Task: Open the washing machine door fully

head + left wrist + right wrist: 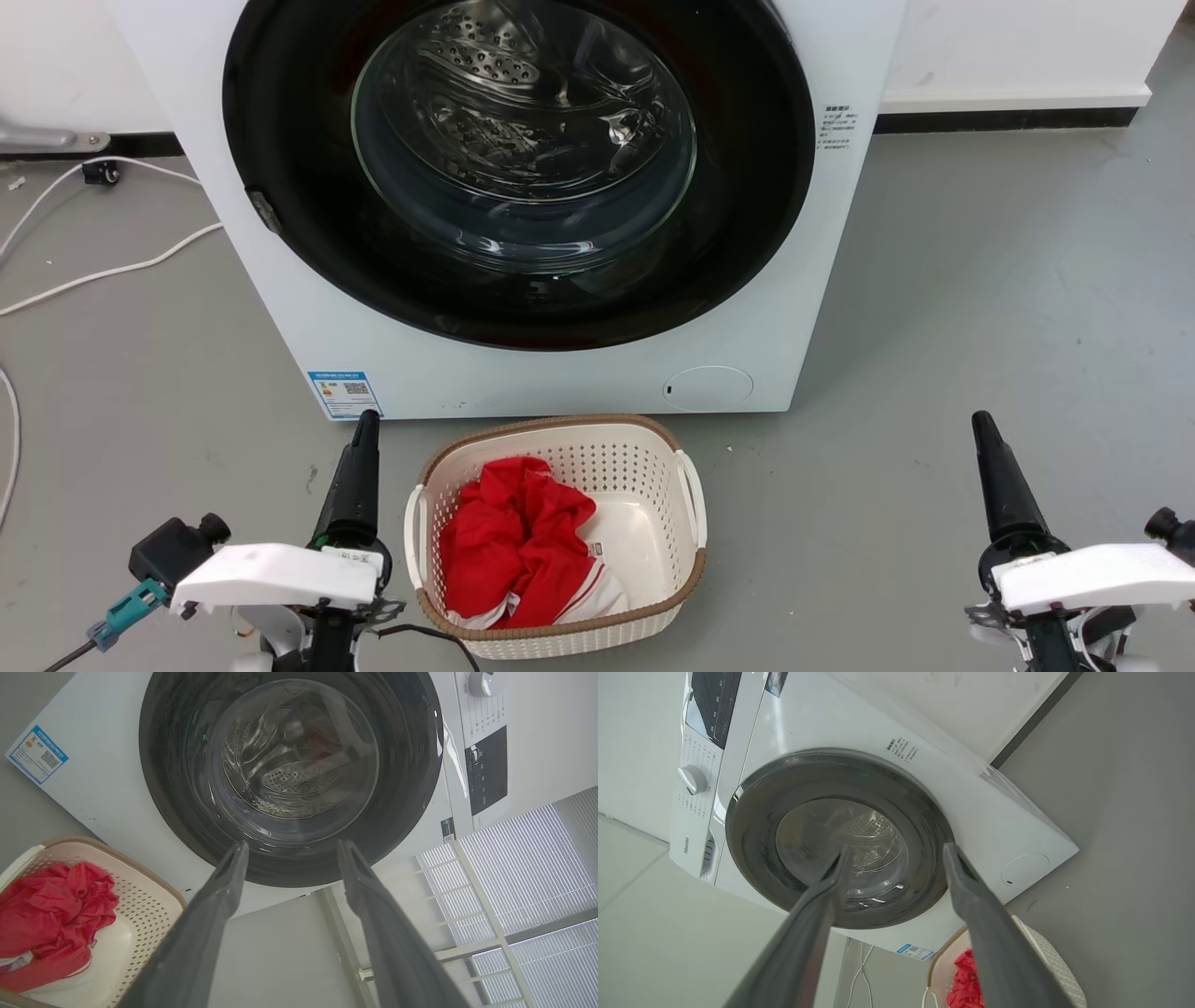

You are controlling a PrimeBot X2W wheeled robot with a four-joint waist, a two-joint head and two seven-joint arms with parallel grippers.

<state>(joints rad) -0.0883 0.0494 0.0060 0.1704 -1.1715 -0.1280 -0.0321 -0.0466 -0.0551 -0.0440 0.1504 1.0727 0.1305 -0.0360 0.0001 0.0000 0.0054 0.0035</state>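
Door shut against washing machine; open floor beside.

My left claw and right claw each end in long, tapering fingers of matt dark grey, set in round black collars. White moulded shells cap both wrists. The left wrist also carries a black knobbed module, a teal plug and a thin black cable.
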